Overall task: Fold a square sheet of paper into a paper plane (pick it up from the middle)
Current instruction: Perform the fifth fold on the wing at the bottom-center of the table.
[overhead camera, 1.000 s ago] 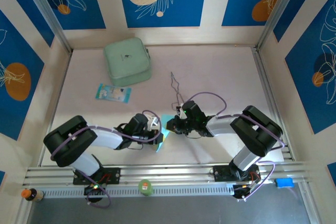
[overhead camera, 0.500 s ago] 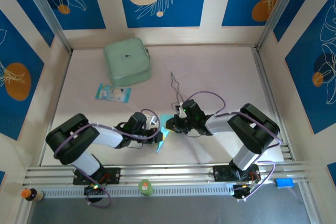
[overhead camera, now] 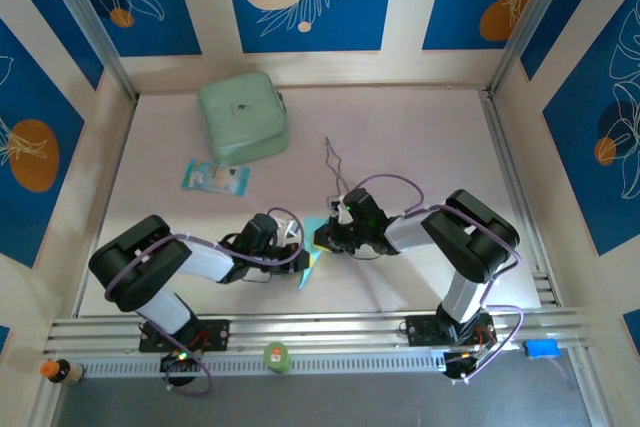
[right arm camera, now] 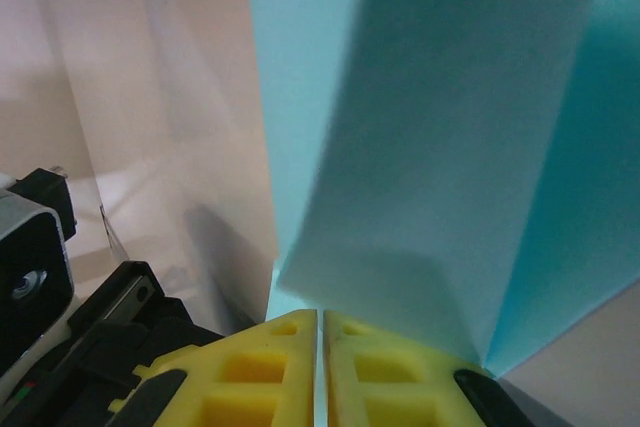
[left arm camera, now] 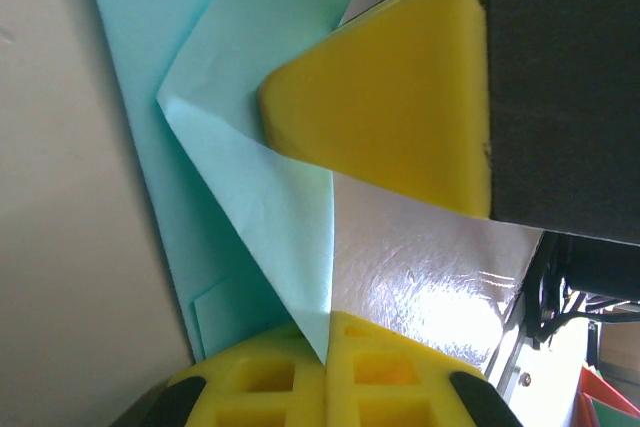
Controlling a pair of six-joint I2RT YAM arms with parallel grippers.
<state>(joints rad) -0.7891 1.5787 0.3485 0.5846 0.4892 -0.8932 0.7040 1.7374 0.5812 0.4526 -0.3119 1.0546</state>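
You're in a robot lab cell: left arm (overhead camera: pixel 150 267) & right arm (overhead camera: pixel 470 237) bolted to an alu rail (overhead camera: pixel 320 327), tabletop (overhead camera: pixel 420 137) boxed in by blue printed panels (overhead camera: pixel 340 7) on alu posts (overhead camera: pixel 90 32).
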